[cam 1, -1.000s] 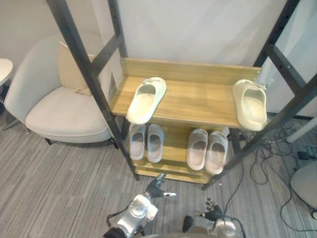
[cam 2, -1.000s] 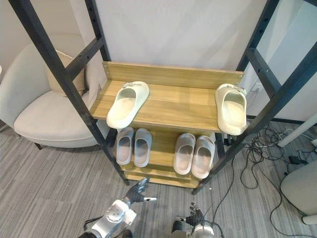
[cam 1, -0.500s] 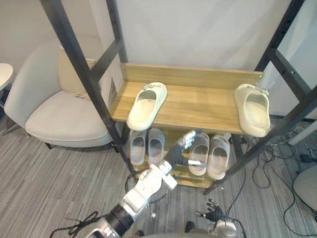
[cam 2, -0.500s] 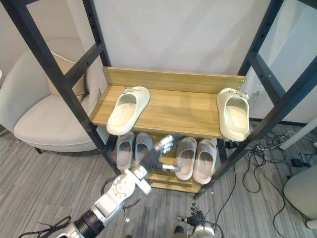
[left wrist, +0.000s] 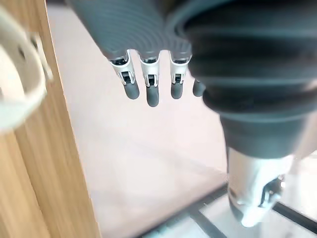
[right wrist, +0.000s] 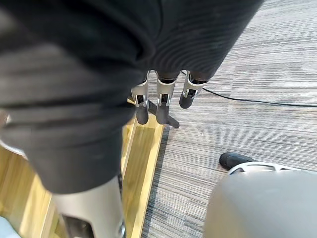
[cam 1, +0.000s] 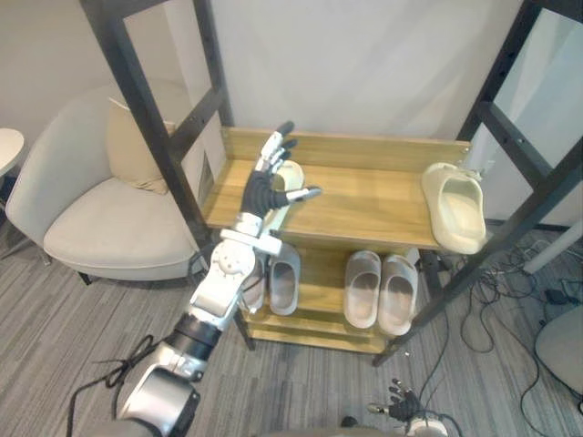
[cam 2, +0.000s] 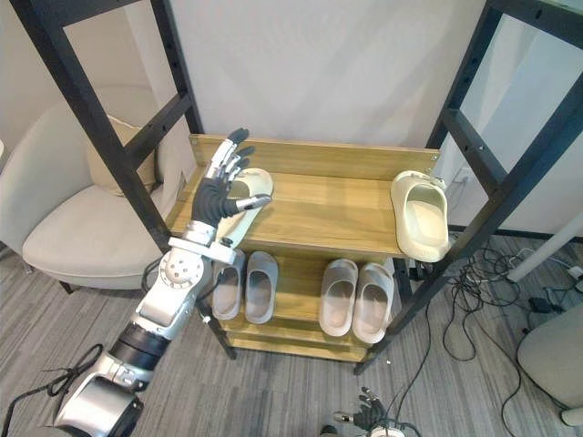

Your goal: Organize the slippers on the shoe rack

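A cream slipper (cam 2: 242, 206) lies toe-forward at the left of the rack's wooden top shelf (cam 1: 364, 196). My left hand (cam 1: 267, 180) is raised just over it, open with spread fingers, hiding much of it. In the left wrist view the straight fingers (left wrist: 146, 90) hang free of the slipper's rim (left wrist: 15, 94). The matching cream slipper (cam 1: 456, 208) sits at the shelf's right end, overhanging the front edge. Two grey pairs (cam 1: 273, 284) (cam 1: 381, 289) fill the lower shelf. My right hand (cam 1: 402, 402) hangs low near the floor, fingers relaxed.
Slanted black frame posts (cam 1: 150, 118) (cam 1: 510, 100) flank the rack on both sides. A pale armchair (cam 1: 100, 218) with a cushion stands to the left. Cables (cam 1: 510, 300) trail on the carpet at the right, by a grey seat (cam 1: 563, 339).
My left arm has swung up from floor level, past the lower shelf, to the top shelf over the left cream slipper. The camera has shifted slightly. The right hand stays low.
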Tool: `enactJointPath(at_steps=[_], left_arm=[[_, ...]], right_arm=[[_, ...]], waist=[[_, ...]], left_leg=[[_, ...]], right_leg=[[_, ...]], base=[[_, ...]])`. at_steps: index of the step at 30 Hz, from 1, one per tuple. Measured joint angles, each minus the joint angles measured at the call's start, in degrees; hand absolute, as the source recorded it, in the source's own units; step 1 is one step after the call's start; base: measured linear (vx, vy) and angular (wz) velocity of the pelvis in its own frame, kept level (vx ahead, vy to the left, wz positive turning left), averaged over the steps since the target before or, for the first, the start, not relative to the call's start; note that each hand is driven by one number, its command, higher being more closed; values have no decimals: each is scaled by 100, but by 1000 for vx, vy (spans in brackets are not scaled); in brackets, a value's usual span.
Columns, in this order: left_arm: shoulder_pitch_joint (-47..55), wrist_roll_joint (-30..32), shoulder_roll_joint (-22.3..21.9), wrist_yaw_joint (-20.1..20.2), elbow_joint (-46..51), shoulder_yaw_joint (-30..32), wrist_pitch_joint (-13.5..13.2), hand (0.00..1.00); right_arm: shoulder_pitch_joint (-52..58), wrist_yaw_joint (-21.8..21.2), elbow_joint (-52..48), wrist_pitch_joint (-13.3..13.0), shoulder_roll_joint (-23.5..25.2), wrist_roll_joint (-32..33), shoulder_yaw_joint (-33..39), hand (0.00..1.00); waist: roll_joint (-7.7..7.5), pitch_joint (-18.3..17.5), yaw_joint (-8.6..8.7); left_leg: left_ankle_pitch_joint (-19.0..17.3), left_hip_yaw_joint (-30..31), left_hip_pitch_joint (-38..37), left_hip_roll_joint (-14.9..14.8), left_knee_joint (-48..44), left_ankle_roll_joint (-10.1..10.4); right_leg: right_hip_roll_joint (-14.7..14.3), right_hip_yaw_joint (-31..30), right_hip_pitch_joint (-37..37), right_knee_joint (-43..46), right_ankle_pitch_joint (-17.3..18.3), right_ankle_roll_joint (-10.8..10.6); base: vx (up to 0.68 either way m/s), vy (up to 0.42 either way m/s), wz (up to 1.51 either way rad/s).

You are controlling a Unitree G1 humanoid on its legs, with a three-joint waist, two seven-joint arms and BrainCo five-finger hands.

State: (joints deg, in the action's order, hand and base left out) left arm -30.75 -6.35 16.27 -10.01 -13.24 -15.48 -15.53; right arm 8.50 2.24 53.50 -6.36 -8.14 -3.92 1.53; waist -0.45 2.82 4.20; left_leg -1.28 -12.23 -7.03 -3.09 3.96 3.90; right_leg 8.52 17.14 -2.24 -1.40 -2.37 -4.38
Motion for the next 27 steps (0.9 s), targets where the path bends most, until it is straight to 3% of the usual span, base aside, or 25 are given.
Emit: enactJointPath(at_steps=[6, 14, 27], left_arm=[[-665, 250, 596, -3, -1022, 127, 147, 0], [-954, 425, 1015, 15, -1694, 233, 294, 0], [-1563, 1462, 1301, 229, -2745, 227, 651, 0]], right_arm=[[71, -48, 10, 20, 15, 2, 26, 0], [178, -119, 16, 20, 26, 7, 55, 0], [258, -168, -14, -6, 78, 174, 196, 0]], waist=[[-27, 15, 73], [-38, 40, 127], [-26, 146, 215]], left_leg=[[-5, 6, -6, -18, 2, 7], [-39, -169, 6, -52, 2, 54], [-87, -291, 39, -156, -21, 118]], right_leg=[[-37, 0, -86, -95, -51, -5], [-83, -194, 39, -85, -33, 30], [-183, -332, 226, 73, 22, 94]], base=[[6, -9, 1], [-2, -11, -11], [5, -16, -6]])
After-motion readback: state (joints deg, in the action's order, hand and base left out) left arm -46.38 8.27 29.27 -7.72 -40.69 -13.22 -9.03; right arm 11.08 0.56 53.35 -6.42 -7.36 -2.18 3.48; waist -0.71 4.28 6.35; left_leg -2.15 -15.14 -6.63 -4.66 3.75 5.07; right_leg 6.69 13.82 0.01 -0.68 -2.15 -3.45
